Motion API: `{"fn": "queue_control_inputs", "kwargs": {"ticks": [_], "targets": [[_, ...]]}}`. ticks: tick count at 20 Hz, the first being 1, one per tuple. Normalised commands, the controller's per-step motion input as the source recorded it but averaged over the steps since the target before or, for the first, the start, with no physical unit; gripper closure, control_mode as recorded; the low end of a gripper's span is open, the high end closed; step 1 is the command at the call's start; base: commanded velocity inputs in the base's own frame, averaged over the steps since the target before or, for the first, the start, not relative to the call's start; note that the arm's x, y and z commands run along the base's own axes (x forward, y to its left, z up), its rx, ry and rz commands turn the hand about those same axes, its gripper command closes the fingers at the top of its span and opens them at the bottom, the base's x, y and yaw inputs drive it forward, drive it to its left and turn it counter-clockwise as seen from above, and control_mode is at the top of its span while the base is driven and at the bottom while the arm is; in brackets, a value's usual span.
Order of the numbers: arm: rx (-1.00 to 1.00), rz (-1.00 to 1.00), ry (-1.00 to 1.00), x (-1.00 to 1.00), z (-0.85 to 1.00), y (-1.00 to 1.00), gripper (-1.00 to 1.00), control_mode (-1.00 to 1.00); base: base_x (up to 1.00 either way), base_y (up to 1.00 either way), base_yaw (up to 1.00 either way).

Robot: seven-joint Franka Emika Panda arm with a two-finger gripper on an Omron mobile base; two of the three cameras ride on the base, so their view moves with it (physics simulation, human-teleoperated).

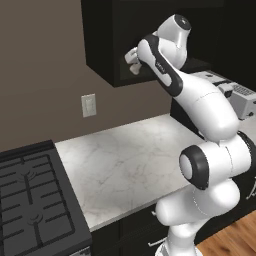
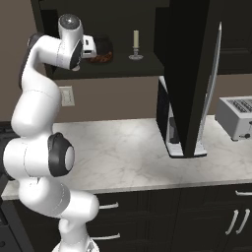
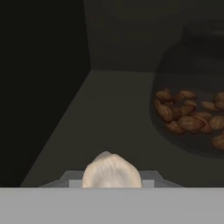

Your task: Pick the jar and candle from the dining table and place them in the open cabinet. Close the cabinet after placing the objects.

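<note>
The round-bellied clear glass jar [image 2: 102,50] with brown chunky contents stands on the floor of the boxy black cabinet [image 2: 110,69], the slim cream taper candle [image 2: 136,45] on its silvery holder well to its right. The white arm's gripper [image 2: 92,47] is just beside the jar, jaws held apart around a pale cream, garlic-like lump. The cabinet door [image 2: 189,74] stands open above the marble counter [image 2: 128,152].
</note>
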Motion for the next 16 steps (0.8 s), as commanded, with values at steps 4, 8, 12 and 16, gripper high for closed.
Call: {"fn": "queue_control_inputs", "kwargs": {"ticks": [4,8,12,16], "targets": [[-0.01,0.0,0.0,0.06,-0.01,0.03,1.0,-1.0,0.0,0.0,0.0],[-0.05,0.0,0.0,0.04,-0.18,0.05,1.0,-1.0,0.0,0.0,0.0],[-0.05,0.0,0.0,0.07,-0.18,0.09,1.0,-1.0,0.0,0.0,0.0],[-0.03,0.0,0.0,0.04,-0.05,0.11,1.0,-1.0,0.0,0.0,0.0]]}}
